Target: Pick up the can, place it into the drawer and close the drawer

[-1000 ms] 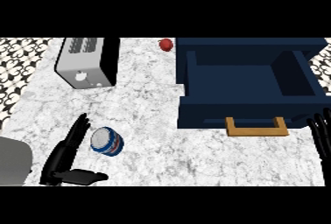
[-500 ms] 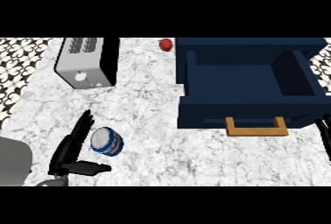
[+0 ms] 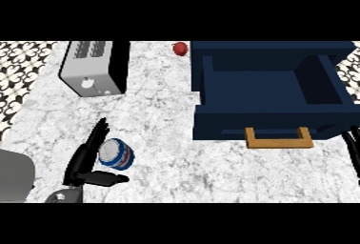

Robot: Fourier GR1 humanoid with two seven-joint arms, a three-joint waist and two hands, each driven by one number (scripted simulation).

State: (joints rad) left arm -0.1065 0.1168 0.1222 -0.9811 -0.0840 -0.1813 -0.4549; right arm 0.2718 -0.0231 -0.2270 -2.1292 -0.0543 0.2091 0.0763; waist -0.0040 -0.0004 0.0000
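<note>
Just beside the can (image 3: 115,153), on its left, we have our left hand (image 3: 85,159) with fingers straight along the can's side and thumb reaching under it, not yet closed around it. The can stands upright on the surface (image 3: 162,119), well left of the open drawer (image 3: 271,93); our right hand (image 3: 352,143) barely shows beyond the drawer's handle (image 3: 278,139), and we cannot tell its state

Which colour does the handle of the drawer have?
The drawer's handle is light wooden brown against the navy blue drawer, seen in the head view.

Counter (image 3: 175,143) polished white marble, toaster (image 3: 91,66) brushed metal, drawer (image 3: 271,90) matt navy with wooden handle (image 3: 278,138), can (image 3: 115,153) glossy metal.
</note>
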